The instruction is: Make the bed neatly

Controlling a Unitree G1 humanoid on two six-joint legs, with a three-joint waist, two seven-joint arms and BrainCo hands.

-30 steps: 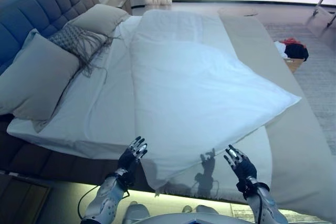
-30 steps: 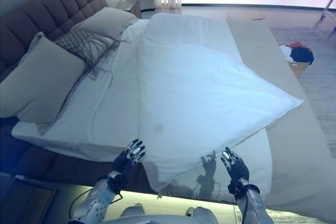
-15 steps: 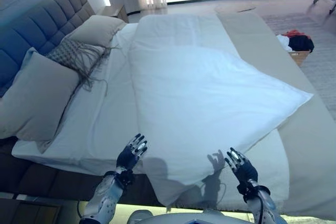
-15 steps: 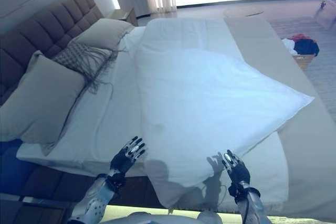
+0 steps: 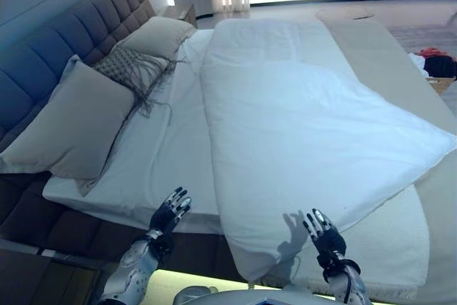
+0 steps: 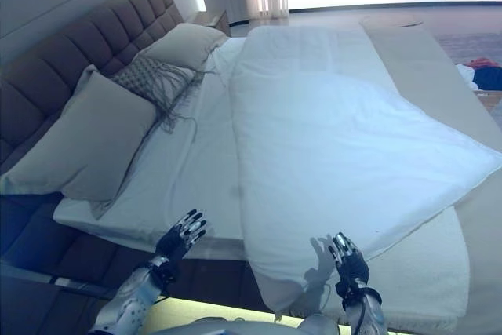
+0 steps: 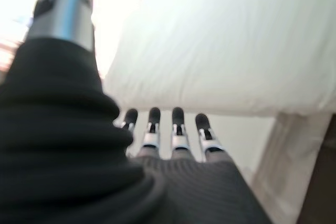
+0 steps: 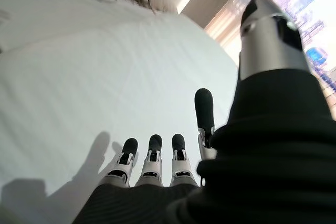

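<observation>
A white duvet point(image 5: 307, 133) lies skewed across the bed, one corner point(image 5: 246, 266) hanging over the near edge and another pointing off to the right. White sheet point(image 5: 161, 155) shows bare to its left. My left hand point(image 5: 170, 212) hovers open at the near edge, left of the hanging corner, with straight fingers point(image 7: 176, 129) holding nothing. My right hand point(image 5: 323, 232) is open too, just above the duvet's near edge, its fingers point(image 8: 152, 156) spread over the white cloth without gripping it.
Two grey pillows point(image 5: 75, 123) point(image 5: 153, 33) and a fringed knitted cushion point(image 5: 132, 66) lie along the padded headboard point(image 5: 64, 41) on the left. A beige cover point(image 5: 389, 55) shows under the duvet on the right. Clothes in a basket point(image 5: 437, 63) sit on the floor beyond.
The camera has shifted, so the bed sits further right in view. Both hands stay open near the bed's near edge, holding nothing.
</observation>
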